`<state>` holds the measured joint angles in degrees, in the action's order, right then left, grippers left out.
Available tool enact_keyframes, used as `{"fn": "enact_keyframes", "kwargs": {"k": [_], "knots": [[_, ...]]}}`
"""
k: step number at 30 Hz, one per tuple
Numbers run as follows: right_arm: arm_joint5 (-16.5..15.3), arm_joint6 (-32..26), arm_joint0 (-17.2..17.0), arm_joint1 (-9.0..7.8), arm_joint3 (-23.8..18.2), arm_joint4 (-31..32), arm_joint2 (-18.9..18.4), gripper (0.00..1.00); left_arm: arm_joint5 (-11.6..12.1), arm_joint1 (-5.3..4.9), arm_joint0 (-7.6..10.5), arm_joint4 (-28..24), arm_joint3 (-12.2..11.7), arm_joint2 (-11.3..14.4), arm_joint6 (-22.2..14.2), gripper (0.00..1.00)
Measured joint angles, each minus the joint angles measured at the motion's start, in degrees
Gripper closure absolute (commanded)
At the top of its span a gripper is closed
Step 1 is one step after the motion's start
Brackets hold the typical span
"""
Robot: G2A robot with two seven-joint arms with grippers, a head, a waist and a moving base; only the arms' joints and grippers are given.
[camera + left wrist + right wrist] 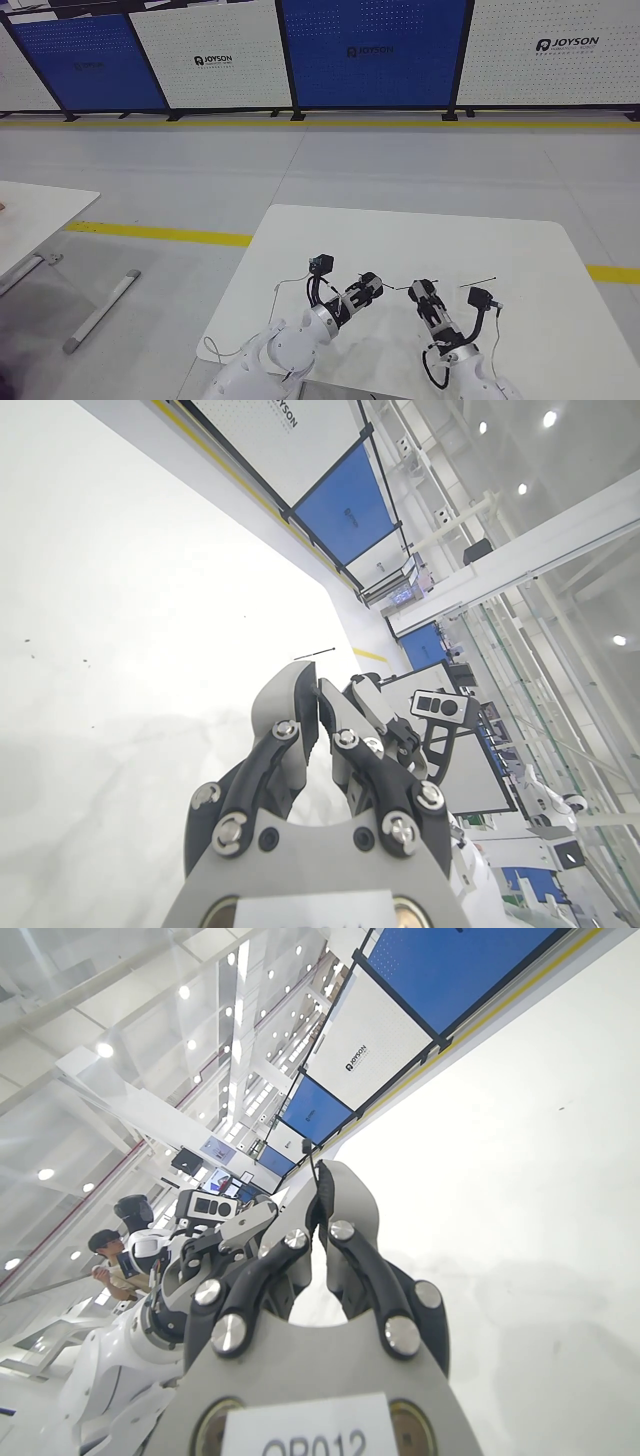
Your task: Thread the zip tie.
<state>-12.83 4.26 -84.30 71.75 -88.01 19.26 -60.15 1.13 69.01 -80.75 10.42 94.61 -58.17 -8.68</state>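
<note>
A thin black zip tie (398,288) sticks out into the short gap between my two grippers, low over the white table (400,240) near its front edge. My right gripper (320,1178) is shut on it, and the tie's strip and small square head (306,1144) stick out past the fingertips. My left gripper (318,687) is also shut, with a small dark bit pinched between its pads. In the top view the left gripper (375,284) and right gripper (418,290) face each other, tips close together.
A second thin black zip tie (478,283) lies flat on the table just right of the right gripper, also seen as a short line (315,654) in the left wrist view. The table's far half is bare white surface.
</note>
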Motion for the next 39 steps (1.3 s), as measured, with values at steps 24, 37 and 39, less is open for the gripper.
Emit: {"fn": "enact_keyframes", "kwargs": {"k": [24, 37, 39], "knots": [[0.8, -1.4, 0.4, 1.17, 0.7, -0.4, -0.1, 1.00, 0.0, 0.00, 0.00, 0.0, 0.0, 0.0, 0.0, 1.00], [2.3, -4.4, 0.7, 1.83, 0.9, -4.3, 0.2, 1.00, 0.0, 0.00, 0.00, 0.0, 0.0, 0.0, 0.0, 1.00], [2.3, -4.4, 0.7, 1.82, 0.9, -4.2, 0.2, 1.00, 0.0, 0.00, 0.00, 0.0, 0.0, 0.0, 0.0, 1.00]]}}
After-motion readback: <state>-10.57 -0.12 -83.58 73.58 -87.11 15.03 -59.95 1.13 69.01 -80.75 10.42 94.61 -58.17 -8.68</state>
